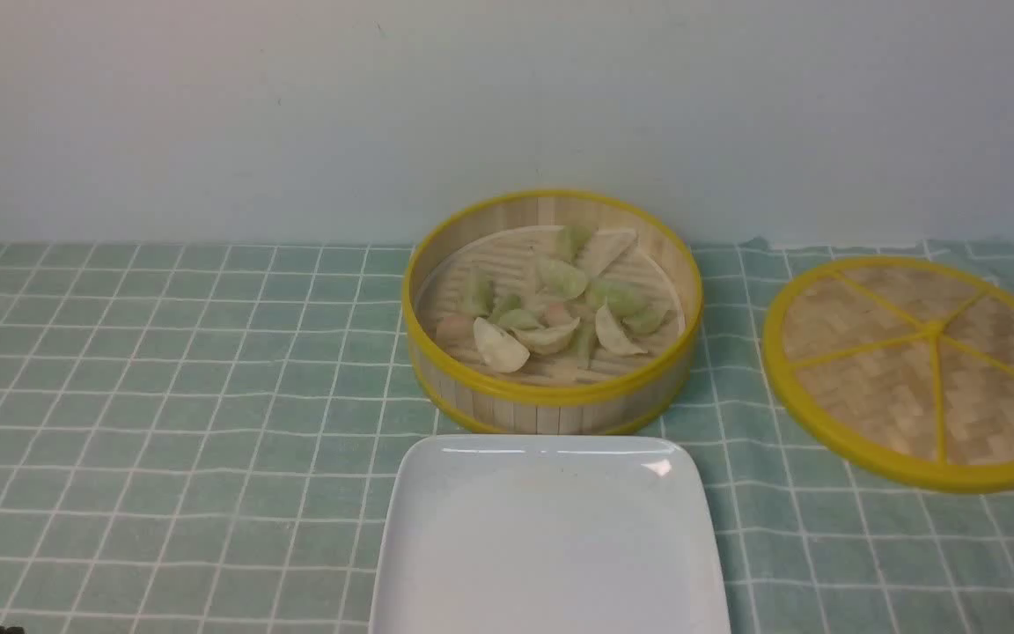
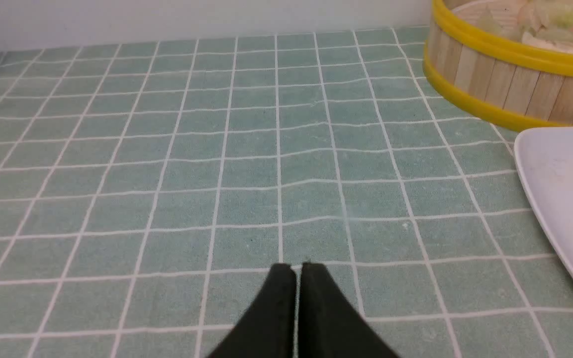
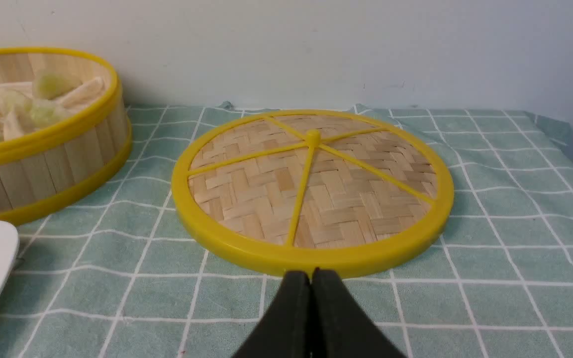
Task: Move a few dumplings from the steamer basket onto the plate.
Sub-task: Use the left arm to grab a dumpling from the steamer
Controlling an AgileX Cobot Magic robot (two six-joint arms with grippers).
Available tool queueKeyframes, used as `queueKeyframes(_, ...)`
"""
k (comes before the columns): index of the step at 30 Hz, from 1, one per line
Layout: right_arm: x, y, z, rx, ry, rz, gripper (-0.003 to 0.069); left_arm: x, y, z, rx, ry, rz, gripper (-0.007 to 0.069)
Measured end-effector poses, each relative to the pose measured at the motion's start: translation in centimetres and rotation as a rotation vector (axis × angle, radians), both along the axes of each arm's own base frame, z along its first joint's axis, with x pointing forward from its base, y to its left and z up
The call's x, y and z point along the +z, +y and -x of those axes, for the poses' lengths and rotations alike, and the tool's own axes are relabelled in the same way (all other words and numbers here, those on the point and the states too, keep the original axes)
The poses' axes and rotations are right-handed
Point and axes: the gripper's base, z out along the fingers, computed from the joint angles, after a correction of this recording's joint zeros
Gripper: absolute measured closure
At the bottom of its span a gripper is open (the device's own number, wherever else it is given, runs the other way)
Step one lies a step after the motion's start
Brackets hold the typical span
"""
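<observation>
**Dumplings (image 1: 551, 308) not yet moved**

They lie heaped in the open steamer basket (image 1: 551, 401), lid (image 1: 921, 370) set aside for access. The plate (image 1: 551, 546) sits bare just in front, for a short carry. Your left gripper (image 2: 299, 268) and right gripper (image 3: 311, 273) are pressed together, empty.

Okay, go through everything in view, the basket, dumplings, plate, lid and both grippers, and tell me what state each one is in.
steamer basket: uncovered, upright, holding food.
dumplings: all piled inside the basket, none on the plate.
plate: nothing on it, sitting in front of the basket.
lid: off, lying on the cloth to the basket's right.
left gripper: shut, holding nothing.
right gripper: shut, holding nothing.
</observation>
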Motion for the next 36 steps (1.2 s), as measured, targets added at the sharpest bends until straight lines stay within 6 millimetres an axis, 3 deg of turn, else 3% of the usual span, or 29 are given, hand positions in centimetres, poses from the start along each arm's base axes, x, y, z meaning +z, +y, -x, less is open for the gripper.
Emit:
queueKeyframes(19,0.0,0.0,0.0,0.0,0.0,0.0,0.0672,0.0,0.0,0.0,0.0,-0.002,-0.003,0.0631)
queueKeyframes(23,0.0,0.0,0.0,0.0,0.0,0.0,0.0672,0.7,-0.3,-0.2,0.013,-0.077,0.159,0.0631)
queueKeyframes(26,0.1,0.1,0.0,0.001,-0.01,-0.028,0.0672,2.4,-0.2,-0.4,0.041,-0.247,0.374,0.0631)
queueKeyframes(30,0.6,0.3,-0.2,-0.003,-0.098,-0.244,0.0672,4.0,0.4,-0.4,0.086,-0.41,0.574,0.0631)
queueKeyframes(32,1.7,0.2,-0.2,-0.026,-0.225,-0.518,0.0672,5.2,1.2,-0.1,0.136,-0.559,0.725,0.0631)
queueKeyframes(33,1.9,0.2,-0.2,-0.031,-0.245,-0.569,0.0672,5.3,1.3,0.0,0.143,-0.58,0.747,0.0631)
queueKeyframes(34,2.4,-0.1,-0.2,-0.051,-0.312,-0.755,0.0672,6.1,1.6,0.2,0.154,-0.636,0.818,0.0631)
queueKeyframes(36,2.8,-0.4,-0.1,-0.077,-0.372,-0.93,0.0672,7.9,1.5,0.6,0.121,-0.659,0.857,0.0631)
